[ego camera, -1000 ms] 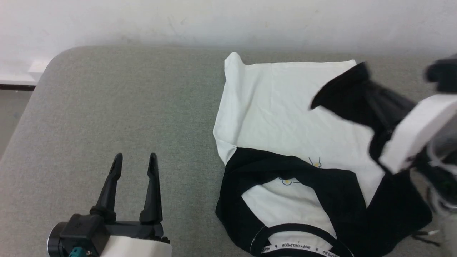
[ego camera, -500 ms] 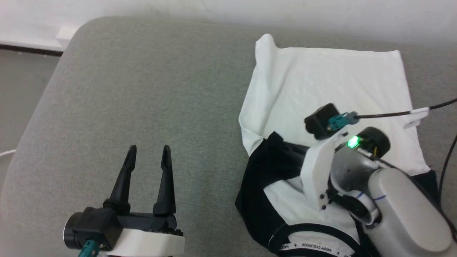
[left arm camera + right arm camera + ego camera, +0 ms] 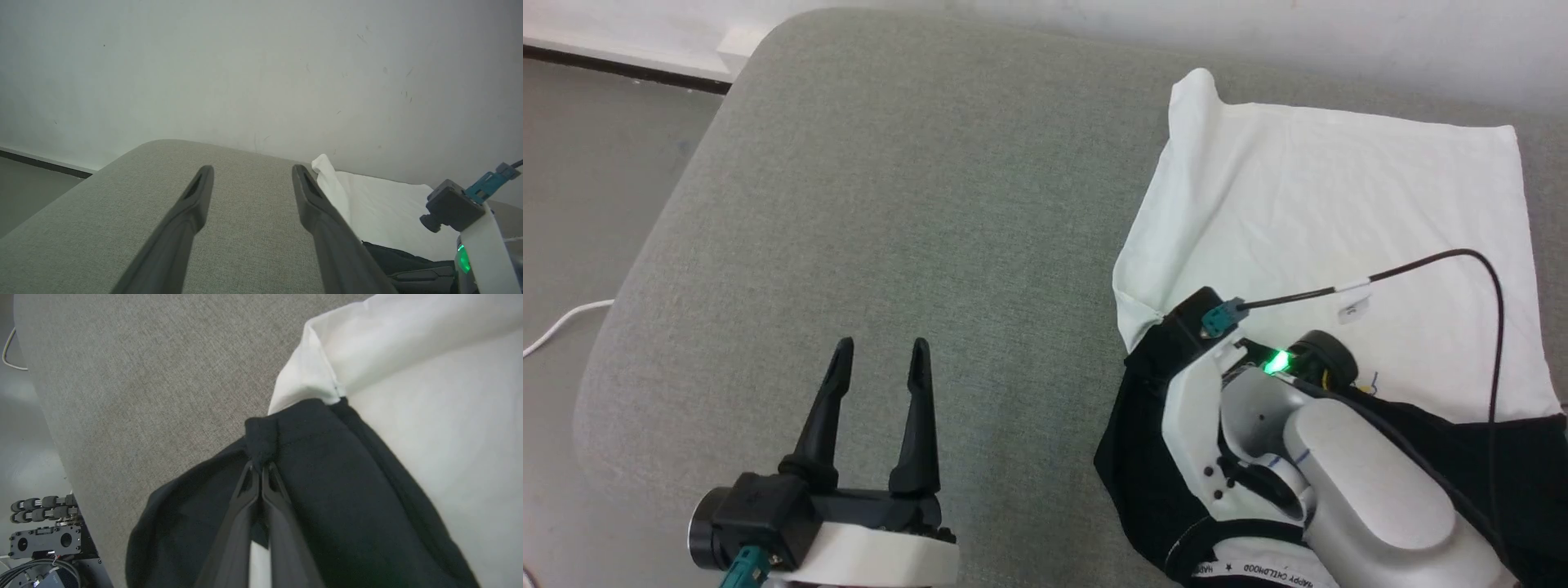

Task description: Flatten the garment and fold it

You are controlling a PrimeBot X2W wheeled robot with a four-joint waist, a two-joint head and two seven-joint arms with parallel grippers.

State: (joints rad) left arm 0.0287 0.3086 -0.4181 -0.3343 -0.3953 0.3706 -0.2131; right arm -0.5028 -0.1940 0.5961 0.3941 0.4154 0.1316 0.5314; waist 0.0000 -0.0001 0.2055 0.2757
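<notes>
The black sleeve (image 3: 327, 465) was pinched at a bunched edge by the closed right gripper (image 3: 260, 468); it was judged best laid low and flat before release. The T-shirt (image 3: 1339, 196) lay at the head view's right on the grey cushion (image 3: 931, 204). The right forearm (image 3: 1372, 490) was angled in from lower right; the left gripper (image 3: 883, 345) was held open, lower left.

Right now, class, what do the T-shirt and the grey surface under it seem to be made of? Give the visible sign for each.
The garment: soft, thin knit cloth, probably cotton jersey, matte; it creases, folds over limply and bunches. The grey surface: coarse woven fabric, matte, seemingly over padding; the weave shows and its edge is rounded.
</notes>
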